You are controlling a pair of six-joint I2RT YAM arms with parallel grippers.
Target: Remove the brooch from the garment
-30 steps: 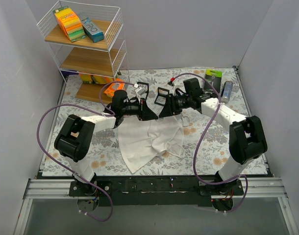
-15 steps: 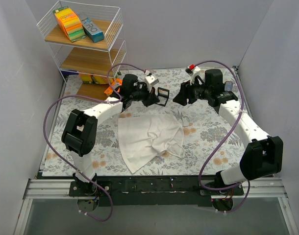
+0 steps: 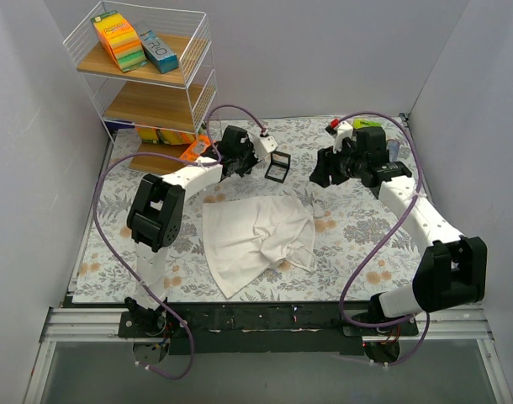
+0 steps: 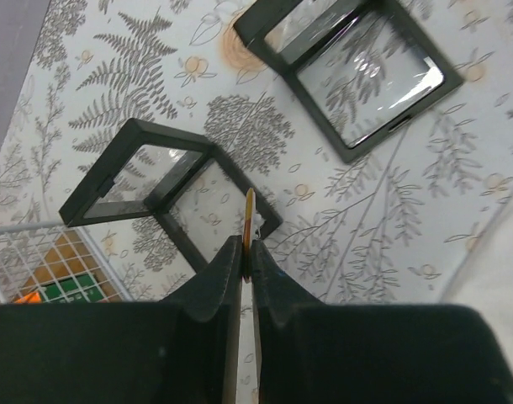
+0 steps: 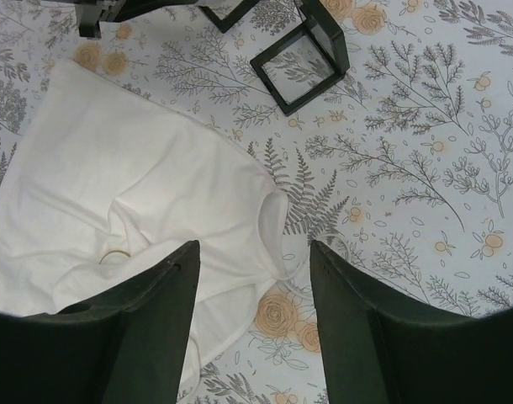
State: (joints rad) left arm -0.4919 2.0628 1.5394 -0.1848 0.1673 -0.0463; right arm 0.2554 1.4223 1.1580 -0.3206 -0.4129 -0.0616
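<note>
Brooch (image 4: 250,223) off shirt (image 5: 139,185), in left gripper (image 4: 247,252)
Thin gold brooch, seen edge-on, pinched tight over black box (image 4: 168,198), far of white shirt; right gripper (image 5: 252,252) spread wide above shirt.

Left wrist view: brooch (image 4: 249,210) seen edge-on, lower part hidden within the left hand (image 4: 248,247), face unreadable | upper display case (image 4: 357,71) cut by the top edge | Right wrist view: garment (image 5: 139,177) runs off the left edge, near hem hidden behind the right hand (image 5: 255,246); gold loop (image 5: 113,255) on it too small to identify
</note>
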